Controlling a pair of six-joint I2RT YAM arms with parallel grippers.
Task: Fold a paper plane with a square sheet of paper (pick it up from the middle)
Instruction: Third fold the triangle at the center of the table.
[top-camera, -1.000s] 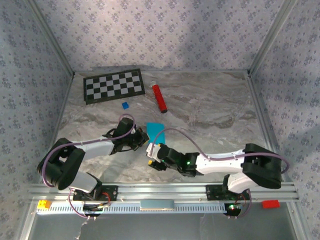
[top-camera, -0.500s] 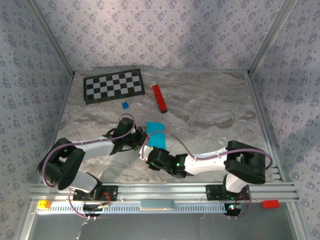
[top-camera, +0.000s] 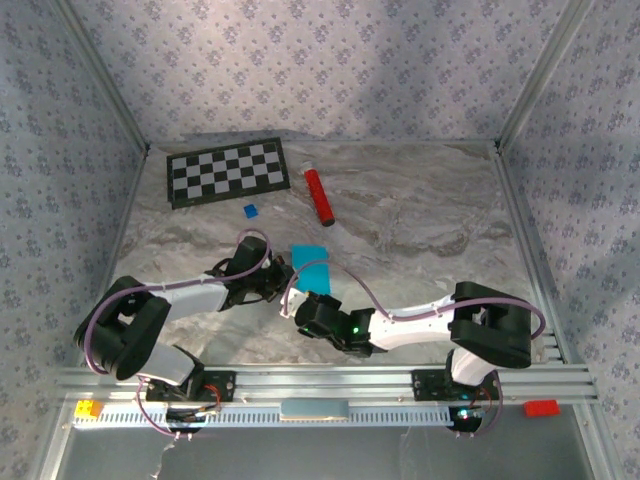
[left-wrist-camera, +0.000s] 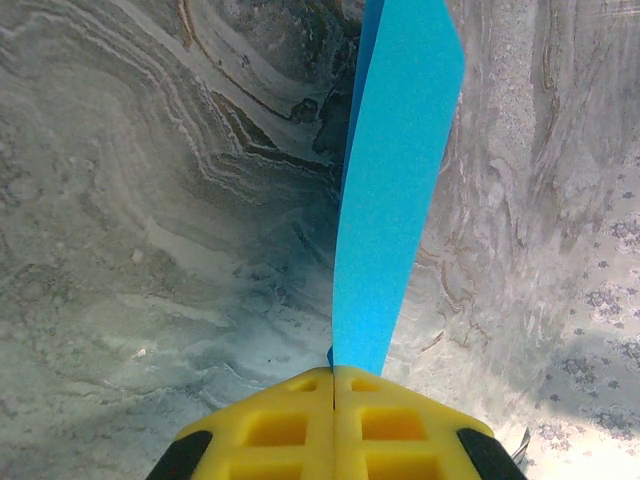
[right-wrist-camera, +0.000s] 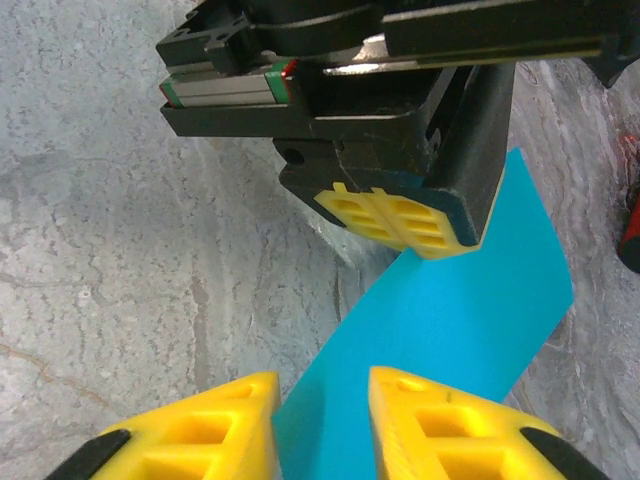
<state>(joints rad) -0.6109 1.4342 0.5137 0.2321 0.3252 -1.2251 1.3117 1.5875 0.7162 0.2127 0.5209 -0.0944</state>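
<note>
The square sheet of paper (top-camera: 311, 266) is bright cyan-blue and sits at the middle of the marble table. My left gripper (top-camera: 283, 281) is shut on its left edge. In the left wrist view the paper (left-wrist-camera: 395, 190) rises as a narrow strip straight out of the closed yellow left gripper (left-wrist-camera: 333, 372). My right gripper (top-camera: 303, 304) is at the sheet's near edge. In the right wrist view the paper (right-wrist-camera: 450, 320) runs between the right gripper (right-wrist-camera: 322, 395) fingers, with a gap still showing on both sides. The left gripper (right-wrist-camera: 400, 222) pinches the left edge. A paper plane is out of view.
A checkerboard mat (top-camera: 226, 171) lies at the back left. A small dark-blue block (top-camera: 250, 211) and a red cylinder (top-camera: 319, 196) lie just behind the sheet. Metal frame rails run along both sides and the near edge.
The right gripper moved a little at the sheet's near edge, and its jaws narrowed around the paper. The left gripper stayed shut on the paper in place.
</note>
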